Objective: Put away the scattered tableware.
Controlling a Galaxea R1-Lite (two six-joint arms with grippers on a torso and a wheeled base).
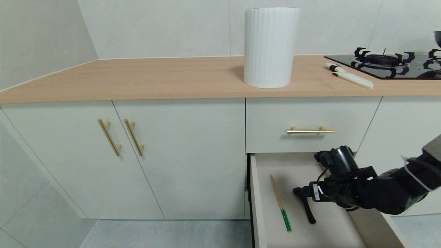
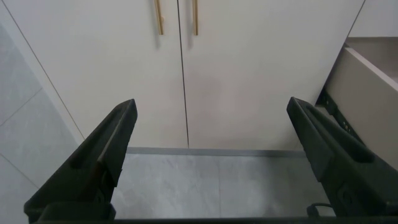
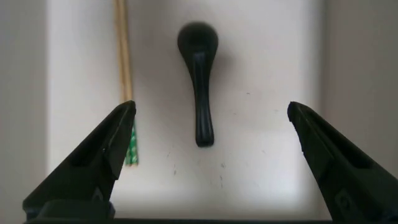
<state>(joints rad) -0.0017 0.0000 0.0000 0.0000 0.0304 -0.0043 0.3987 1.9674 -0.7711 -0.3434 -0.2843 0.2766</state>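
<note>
1. The long light-wood desk [image 1: 155, 77] carries a tall white ribbed cylinder [image 1: 269, 48] and, near the hob, a white-bladed knife with a black-and-white handle [image 1: 349, 76]. The knife looks like the one piece not yet put away.
2. Below the desk a pale pull-out drawer [image 1: 257, 206] stands open. It is where the tableware goes.
3. The right gripper [image 3: 209, 109] hangs over the drawer with its jaws spread wide and empty, straight above the spoon. I judge the placing step done.
4. The left gripper [image 2: 211, 102] faces the cupboard doors, jaws wide apart, holding nothing.
5. A glossy black spoon [image 1: 306, 206] lies flat on the drawer floor. It lies apart from the jaws and just beside the chopsticks.
6. A pair of slim bamboo chopsticks with green-patterned ends [image 1: 279, 203] lies together near the drawer's left wall.
7. The next move likely calls for lifting clear and then fetching the knife.
</note>
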